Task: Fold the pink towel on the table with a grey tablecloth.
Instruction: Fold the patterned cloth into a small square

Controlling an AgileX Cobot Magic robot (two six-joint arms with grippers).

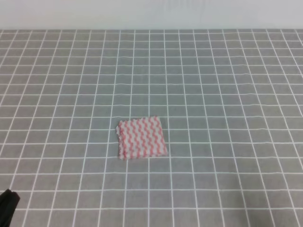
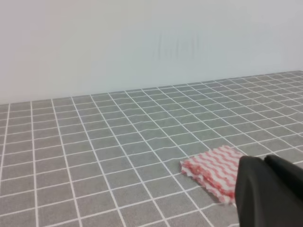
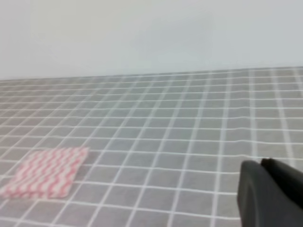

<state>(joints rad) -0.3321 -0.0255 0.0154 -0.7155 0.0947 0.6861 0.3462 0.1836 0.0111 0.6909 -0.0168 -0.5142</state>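
Note:
The pink towel [image 1: 141, 138] lies flat on the table with a grey tablecloth [image 1: 213, 85], a little left of centre, as a small rectangle about two grid squares wide. Stacked layers show along its left edge. In the left wrist view the towel [image 2: 213, 171] lies just ahead of my left gripper [image 2: 263, 158], whose dark fingers meet with nothing between them. In the right wrist view the towel [image 3: 46, 172] lies far to the left of my right gripper [image 3: 260, 162], which also stands shut and empty. Neither gripper touches the cloth.
A dark part of the left arm [image 1: 6, 207] pokes in at the bottom left corner of the high view. A pale wall [image 1: 151, 14] rises behind the table's far edge. Gridded cloth surrounds the towel on all sides.

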